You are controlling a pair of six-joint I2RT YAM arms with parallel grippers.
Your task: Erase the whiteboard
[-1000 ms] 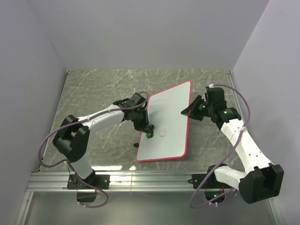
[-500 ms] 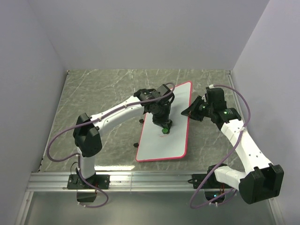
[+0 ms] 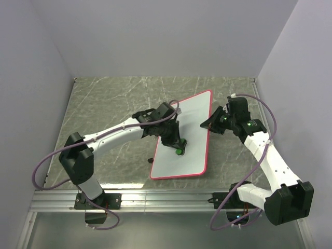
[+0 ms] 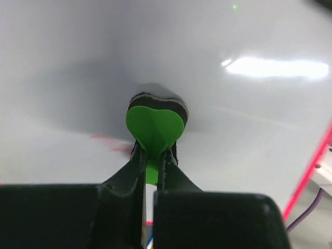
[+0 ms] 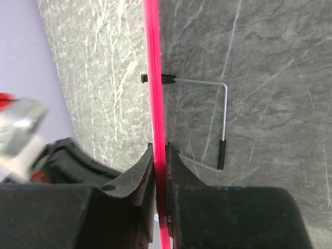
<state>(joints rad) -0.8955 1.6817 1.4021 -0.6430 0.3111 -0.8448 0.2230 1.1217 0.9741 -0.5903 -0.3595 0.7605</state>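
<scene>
Behind L hand (image 4: pixel 152 155) w/ eraser (image 4: pixel 154 124), whiteboard (image 4: pixel 249 119) marks (image 4: pixel 106 138) half-hidden.

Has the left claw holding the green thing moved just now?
Yes. The left gripper, shut on the green eraser, went from the whiteboard's left rim toward its middle, then slightly back toward the near rim.

red-rimmed white whiteboard (image 3: pixel 193 123), green eraser (image 4: pixel 154 127)
</scene>
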